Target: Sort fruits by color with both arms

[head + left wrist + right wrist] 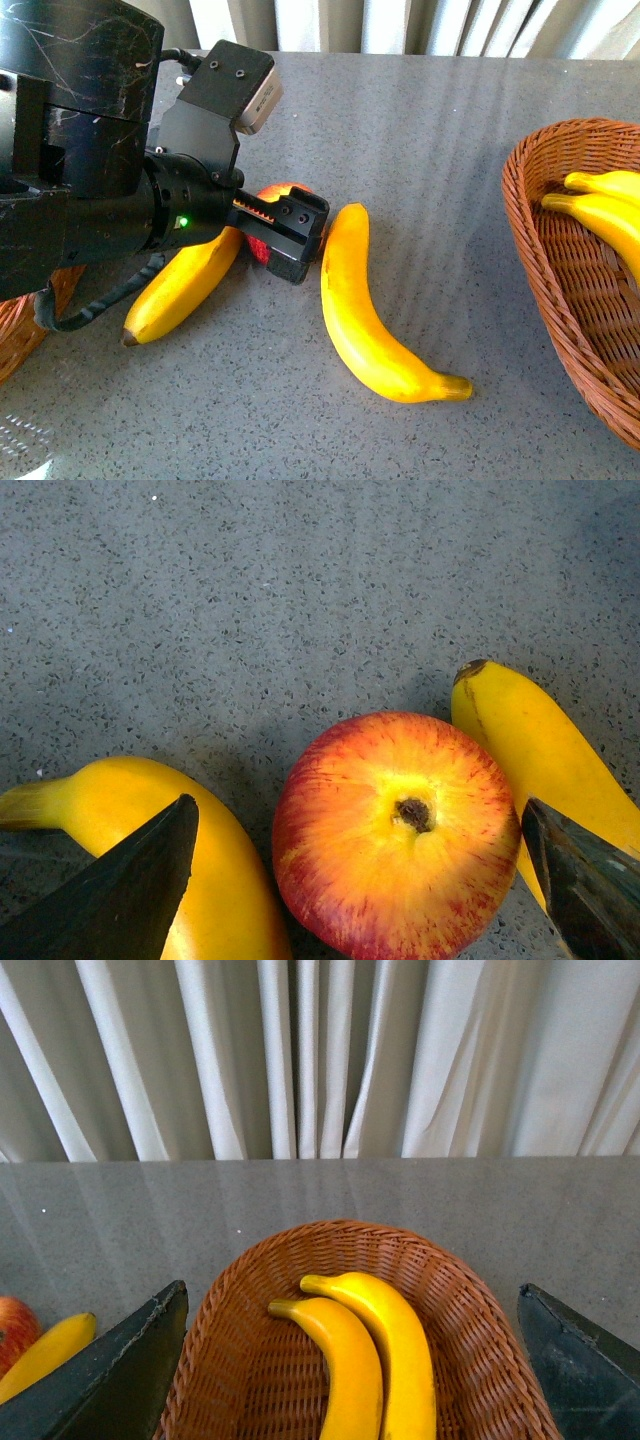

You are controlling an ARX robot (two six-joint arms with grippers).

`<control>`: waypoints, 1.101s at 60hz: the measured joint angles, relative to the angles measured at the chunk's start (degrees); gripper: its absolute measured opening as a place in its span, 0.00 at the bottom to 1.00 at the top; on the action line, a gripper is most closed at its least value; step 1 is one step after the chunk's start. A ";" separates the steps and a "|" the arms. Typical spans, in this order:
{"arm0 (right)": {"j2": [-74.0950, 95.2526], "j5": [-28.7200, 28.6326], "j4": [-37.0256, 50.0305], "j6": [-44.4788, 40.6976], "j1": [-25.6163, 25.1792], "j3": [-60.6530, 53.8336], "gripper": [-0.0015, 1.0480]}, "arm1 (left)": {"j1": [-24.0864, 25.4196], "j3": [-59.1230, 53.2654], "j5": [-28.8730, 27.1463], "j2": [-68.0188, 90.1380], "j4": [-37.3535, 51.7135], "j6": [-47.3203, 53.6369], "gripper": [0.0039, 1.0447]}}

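Front view: left gripper (pixel 283 235) low over apple (pixel 277 190), which lies between two loose bananas (pixel 370 320).
Left wrist view: jaws spread either side of the apple, not clamped on it.
Right wrist view: right gripper (pixel 350 1295) wide open, empty, above basket (pixel 250 1360) holding two bananas.

Indoor staged tabletop, room type unclear: grey speckled counter (pixel 430 150), white pleated curtain (pixel 300 1060) behind, wicker basket (pixel 460 1300).

Daylight came through the pale curtains (pixel 300 1060) at the back and laid soft streaks across the grey table (pixel 430 150). The banana (pixel 375 330) showed mild glare; shadows were soft. Views were sharp, except the dark, slightly blurred fingers (pixel 120 890).
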 joint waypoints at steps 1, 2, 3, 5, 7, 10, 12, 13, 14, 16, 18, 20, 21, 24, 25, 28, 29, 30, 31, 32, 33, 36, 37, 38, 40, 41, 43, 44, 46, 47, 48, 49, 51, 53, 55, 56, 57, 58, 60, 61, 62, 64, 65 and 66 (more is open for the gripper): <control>0.00 0.00 0.00 0.00 0.00 0.00 0.91 | -0.02 0.00 0.09 0.13 0.00 -0.07 0.91; 0.00 0.00 0.00 0.00 0.00 0.00 0.91 | -0.04 0.00 0.15 0.17 0.02 -0.09 0.91; 0.00 0.00 0.00 0.00 0.00 0.00 0.91 | -0.09 0.00 0.15 0.28 0.07 -0.15 0.91; 0.00 0.02 0.00 0.00 0.00 0.00 0.91 | -0.17 0.00 0.15 0.46 0.11 -0.22 0.91; 0.00 0.02 0.00 0.00 0.00 0.00 0.91 | -0.26 0.00 0.15 0.57 0.22 -0.33 0.91; 0.00 0.00 0.00 -0.02 0.00 0.00 0.91 | -0.44 0.00 0.26 0.72 0.31 -0.37 0.91; 0.00 0.00 0.00 0.00 0.00 0.00 0.91 | -0.52 0.00 0.28 0.81 0.33 -0.39 0.91; 0.00 0.02 0.00 0.00 0.00 0.00 0.91 | -0.59 0.00 0.28 0.90 0.33 -0.42 0.91; 0.00 0.00 0.00 0.00 0.00 0.00 0.91 | -0.63 0.00 0.33 0.94 0.33 -0.39 0.91; 0.00 0.00 0.00 0.00 0.00 0.00 0.91 | -0.70 0.00 0.35 1.16 0.33 -0.44 0.91; 0.00 0.02 0.00 0.00 0.00 0.00 0.91 | -0.81 0.00 0.35 1.31 0.33 -0.46 0.91; 0.00 0.00 0.00 -0.02 0.00 0.00 0.91 | -0.90 0.00 0.35 1.44 0.33 -0.50 0.91; 0.00 0.00 0.00 0.00 0.00 0.00 0.91 | -0.90 0.00 0.35 1.49 0.33 -0.50 0.91; 0.00 0.02 0.00 0.00 0.00 0.00 0.91 | -0.94 0.02 0.33 1.57 0.33 -0.55 0.91; 0.00 0.00 0.00 0.00 0.00 0.00 0.91 | -0.96 0.09 0.35 1.64 0.33 -0.55 0.91; 0.00 0.02 0.00 0.00 0.00 0.00 0.91 | -1.01 0.17 0.33 1.75 0.31 -0.55 0.91; 0.00 0.00 0.00 0.00 0.00 0.00 0.91 | -1.01 0.20 0.33 1.77 0.31 -0.55 0.91; 0.00 0.02 0.00 0.00 0.00 0.00 0.91 | -1.03 0.20 0.31 1.79 0.31 -0.55 0.91; 0.00 0.00 0.00 0.00 0.00 0.00 0.91 | -1.05 0.20 0.31 1.81 0.31 -0.55 0.91; 0.00 0.00 0.00 0.00 0.00 0.00 0.91 | -1.05 0.20 0.31 1.81 0.31 -0.55 0.91; 0.00 0.00 0.00 0.00 0.00 0.00 0.91 | -1.05 0.22 0.31 1.81 0.31 -0.55 0.91; 0.00 0.00 0.00 -0.02 0.00 0.00 0.91 | -1.09 0.22 0.31 1.84 0.28 -0.52 0.91; 0.00 0.00 0.00 0.00 0.00 0.00 0.91 | -1.09 0.24 0.31 1.84 0.28 -0.48 0.91; 0.00 0.00 0.00 0.00 0.00 0.00 0.91 | -1.09 0.24 0.24 1.84 0.28 -0.52 0.88; 0.00 0.00 0.00 0.00 0.00 0.00 0.91 | -1.11 0.24 0.13 1.86 0.26 -0.55 0.85; 0.00 0.00 0.00 0.00 0.00 0.00 0.91 | -1.11 0.24 0.13 1.88 0.22 -0.55 0.81; 0.00 0.02 0.00 0.00 0.00 0.00 0.91 | -1.16 0.24 0.13 1.95 0.17 -0.57 0.76; 0.00 0.02 0.00 0.00 0.00 0.00 0.91 | -1.18 0.24 0.11 1.99 0.17 -0.57 0.73; 0.00 0.02 0.00 0.00 0.00 0.00 0.91 | -1.25 0.24 -0.02 2.01 0.17 -0.57 0.67; 0.00 0.00 0.00 -0.02 0.00 0.00 0.91 | -1.29 0.24 -0.09 2.01 0.17 -0.59 0.65; 0.00 0.02 0.00 0.00 0.00 0.00 0.91 | -1.31 0.24 -0.13 2.01 0.17 -0.57 0.63; 0.00 0.00 0.00 0.00 0.00 0.00 0.91 | -1.36 0.24 -0.17 2.01 0.17 -0.57 0.61; 0.00 0.00 0.00 0.00 0.00 0.00 0.91 | -1.38 0.24 -0.17 1.99 0.17 -0.57 0.60; 0.00 0.00 0.00 0.00 0.00 0.00 0.91 | -1.38 0.24 -0.17 1.99 0.17 -0.57 0.60; 0.00 0.00 0.00 0.00 0.00 0.00 0.91 | -1.38 0.24 -0.17 1.95 0.17 -0.57 0.60; 0.00 0.00 0.00 0.00 0.00 0.00 0.91 | -1.38 0.24 -0.17 1.92 0.17 -0.59 0.60; 0.00 0.00 0.00 0.00 0.00 0.00 0.91 | -1.38 0.22 -0.17 1.81 0.17 -0.68 0.60; 0.00 0.02 0.00 -0.02 0.00 0.00 0.91 | -1.38 0.17 -0.17 1.79 0.20 -0.72 0.60; 0.00 0.00 0.00 -0.02 0.00 0.00 0.91 | -1.38 0.02 -0.17 1.57 0.17 -0.92 0.60; 0.00 0.00 0.00 -0.02 0.00 0.00 0.91 | -1.36 -0.07 -0.15 1.49 0.20 -0.98 0.60; 0.00 0.00 0.00 0.00 0.00 0.00 0.91 | -1.36 -0.31 -0.17 1.16 0.20 -1.16 0.60; 0.00 0.00 0.00 0.00 0.00 0.00 0.91 | -1.29 -0.74 -0.15 0.68 0.20 -1.44 0.60; 0.00 0.02 0.00 0.00 0.00 0.00 0.91 | -1.25 -0.90 -0.15 0.48 0.20 -1.49 0.60; 0.00 0.02 0.00 -0.02 0.00 0.00 0.91 | -1.20 -1.22 -0.13 0.00 0.20 -1.64 0.60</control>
